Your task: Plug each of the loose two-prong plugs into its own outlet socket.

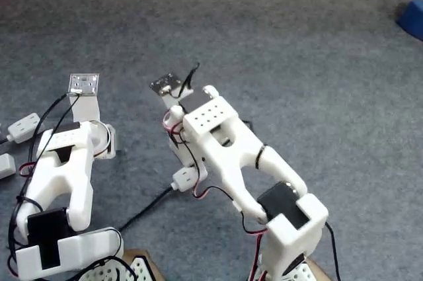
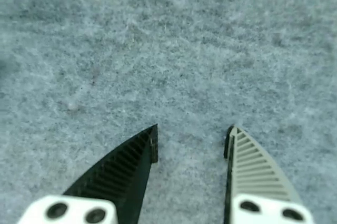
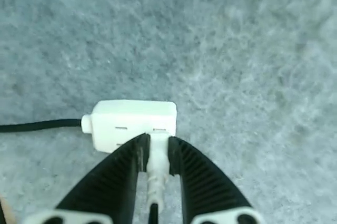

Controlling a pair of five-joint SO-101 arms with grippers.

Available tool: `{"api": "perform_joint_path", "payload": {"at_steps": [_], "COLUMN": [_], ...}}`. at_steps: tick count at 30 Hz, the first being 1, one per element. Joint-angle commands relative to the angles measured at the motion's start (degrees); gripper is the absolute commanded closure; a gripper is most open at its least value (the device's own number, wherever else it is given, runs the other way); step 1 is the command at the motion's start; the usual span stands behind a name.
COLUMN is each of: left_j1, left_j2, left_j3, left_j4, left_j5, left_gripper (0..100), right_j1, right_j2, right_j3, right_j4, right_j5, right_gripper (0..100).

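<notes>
My right gripper is shut on a small white two-prong plug, whose thin cord runs back between the black fingers. The plug's front end sits against the near face of a white outlet socket block lying on the grey carpet; its prongs are hidden. In the high view the same socket block lies beside the right arm, its black cable trailing toward the front. My left gripper hangs open above bare carpet with nothing between its fingers.
Two more white socket blocks lie at the left edge beside the left arm. A blue object sits at the far right corner. Grey carpet stretches open to the right and the back.
</notes>
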Motion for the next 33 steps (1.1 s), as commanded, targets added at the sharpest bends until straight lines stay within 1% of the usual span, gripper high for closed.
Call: {"api": "perform_joint_path", "payload": {"at_steps": [1,10,14,19,29,31,33], "left_j1": [0.04,0.04,-0.04,-0.13,-0.04,0.13,0.13], "left_j2": [-0.48,-0.48,-0.48,-0.48,-0.48,-0.48,-0.48], "left_j3": [-2.07,-1.98,-1.89,-1.89,-2.07,-2.15,-2.15], "left_j4": [-1.14,-1.14,-1.05,-1.05,-1.05,-1.05,-1.05], "left_j5": [0.35,0.35,0.35,0.35,0.35,0.35,0.35], "left_gripper": [79,79,79,79,79,79,79], "right_j1": [0.31,0.57,0.4,0.22,-0.66,-0.84,-0.84], "right_j2": [-2.59,-2.24,2.86,8.75,9.63,9.45,8.13], "right_j3": [5.41,10.42,10.15,10.33,9.98,9.71,7.25], "right_j4": [-4.0,-8.13,-8.48,-11.65,-10.95,-8.13,-5.05], "right_j5": [0.0,1.32,1.32,1.32,2.02,2.55,2.9], "right_gripper": [99.1,99.1,99.1,99.1,99.0,97.3,91.1]}}
